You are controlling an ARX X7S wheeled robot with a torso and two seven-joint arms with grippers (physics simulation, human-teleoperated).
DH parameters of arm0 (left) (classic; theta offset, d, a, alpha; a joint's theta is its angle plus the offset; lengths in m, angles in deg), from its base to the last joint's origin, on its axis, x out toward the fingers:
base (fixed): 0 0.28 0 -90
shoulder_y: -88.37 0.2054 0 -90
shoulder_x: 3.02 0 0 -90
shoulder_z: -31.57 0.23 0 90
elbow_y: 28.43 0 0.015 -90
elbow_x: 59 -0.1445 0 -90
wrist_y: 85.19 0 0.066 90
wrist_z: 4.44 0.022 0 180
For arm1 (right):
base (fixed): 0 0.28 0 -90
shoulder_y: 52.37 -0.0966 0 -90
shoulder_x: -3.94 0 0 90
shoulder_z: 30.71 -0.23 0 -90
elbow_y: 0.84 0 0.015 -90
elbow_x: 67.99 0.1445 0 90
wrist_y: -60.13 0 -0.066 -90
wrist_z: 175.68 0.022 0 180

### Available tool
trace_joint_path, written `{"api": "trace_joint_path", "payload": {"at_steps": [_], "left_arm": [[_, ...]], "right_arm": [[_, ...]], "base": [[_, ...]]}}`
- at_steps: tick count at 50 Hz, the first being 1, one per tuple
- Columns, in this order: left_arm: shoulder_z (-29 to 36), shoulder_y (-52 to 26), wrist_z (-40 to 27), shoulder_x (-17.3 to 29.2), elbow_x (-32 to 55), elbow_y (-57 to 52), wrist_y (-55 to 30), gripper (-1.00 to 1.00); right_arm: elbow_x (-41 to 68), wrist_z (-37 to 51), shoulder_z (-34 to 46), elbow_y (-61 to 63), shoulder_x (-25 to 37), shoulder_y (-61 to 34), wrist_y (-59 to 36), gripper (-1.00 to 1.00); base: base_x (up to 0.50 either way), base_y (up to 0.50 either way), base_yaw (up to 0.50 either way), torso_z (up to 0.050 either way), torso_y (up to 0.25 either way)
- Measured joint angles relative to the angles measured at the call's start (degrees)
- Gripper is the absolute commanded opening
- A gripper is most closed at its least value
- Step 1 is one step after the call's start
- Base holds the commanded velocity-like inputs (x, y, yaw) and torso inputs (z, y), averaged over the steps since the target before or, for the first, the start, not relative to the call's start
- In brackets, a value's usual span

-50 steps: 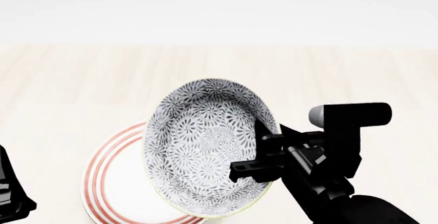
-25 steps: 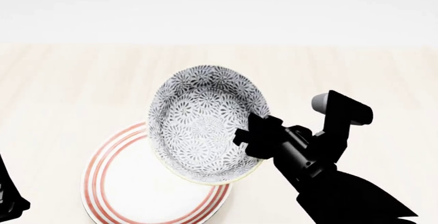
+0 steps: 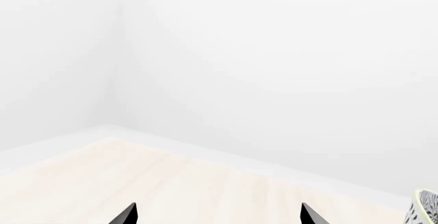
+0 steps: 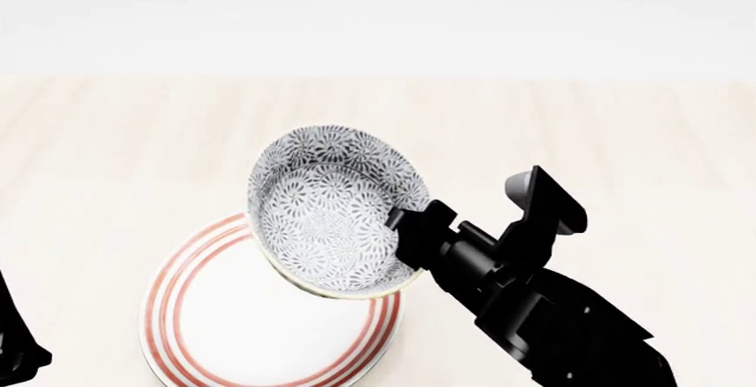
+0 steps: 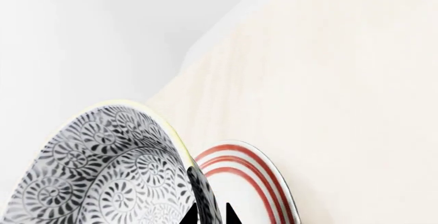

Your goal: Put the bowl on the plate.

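The bowl (image 4: 325,219), patterned grey and white with a thin yellowish rim, hangs tilted above the far right part of the plate (image 4: 225,325). My right gripper (image 4: 408,232) is shut on the bowl's right rim. In the right wrist view its two black fingertips (image 5: 192,215) pinch the bowl's wall (image 5: 102,172), with the red-ringed plate (image 5: 257,183) beyond. My left gripper (image 3: 215,215) is open over bare table, holding nothing. A sliver of the bowl (image 3: 425,208) shows at that view's edge. Only a bit of the left arm (image 4: 14,343) shows in the head view.
The pale wooden table (image 4: 614,130) stretches around the plate, ending at a white wall (image 4: 378,15) at the back. No other objects are in view.
The right gripper has moved the bowl leftward and lower, levelling it out of its steep tilt, so it now hangs closer over the plate. The left arm has barely moved.
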Motion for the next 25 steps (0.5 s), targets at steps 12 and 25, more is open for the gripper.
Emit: {"api": "trace_joint_path", "payload": {"at_steps": [12,25], "left_arm": [[0.4,0.8,-0.2,0.0,0.1,-0.4,0.3,1.00],[0.4,2.0,-0.2,0.2,1.0,-1.5,0.6,1.00]], "right_arm": [[-23.0,-3.0,-16.0,-4.8,-5.3,-2.4,-1.6,-1.00],[-24.1,0.0,-11.7,-6.2,-7.8,-2.8,0.6,-1.00]], "base": [[0.00,0.00,0.00,0.000,0.000],[0.00,0.00,0.00,0.000,0.001]]}}
